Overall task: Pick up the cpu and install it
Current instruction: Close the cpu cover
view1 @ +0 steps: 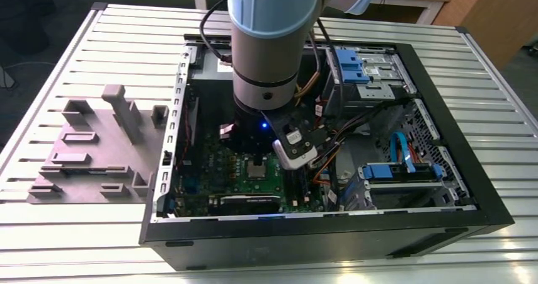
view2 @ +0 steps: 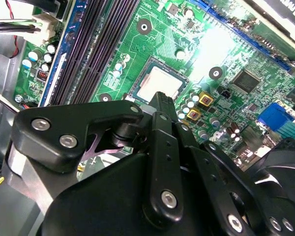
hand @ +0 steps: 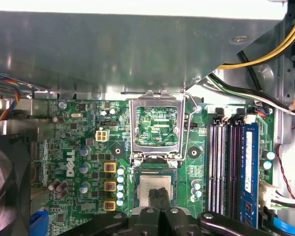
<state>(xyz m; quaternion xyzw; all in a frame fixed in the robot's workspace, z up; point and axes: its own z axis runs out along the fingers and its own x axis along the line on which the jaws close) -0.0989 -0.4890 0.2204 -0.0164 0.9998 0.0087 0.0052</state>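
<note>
The cpu point(hand: 157, 189) lies flat in the open socket on the green motherboard point(hand: 78, 147), its pale silvery top facing up. In the second wrist view it shows as a bright square point(view2: 160, 82) inside the dark socket rim. It looks seated and level with that rim, not lifted out of it. Being square, it has no long axis to line up; only its edges matter, and they run parallel to the socket's sides.

The gripper point(hand: 159, 192) hangs right over the chip. Its two black fingers point(hand: 152, 197) are drawn together, with no visible gap between them and nothing clamped between them. Their tips overlap the cpu's edge on the side away from the hinge. Whether they press on the metal or hover just above it cannot be told. From the tips, most of the chip lies toward the hinged socket frame point(hand: 133, 125), which stands raised and open just past the socket, its wire lever point(hand: 188, 129) swung up beside it.

The memory slots point(hand: 221, 162) run beside the socket. In the exterior view the arm point(view1: 269, 38) reaches down into the open computer case point(view1: 454, 145); the grey plastic tray point(view1: 92, 152) lies well apart, on the exterior view's left.
</note>
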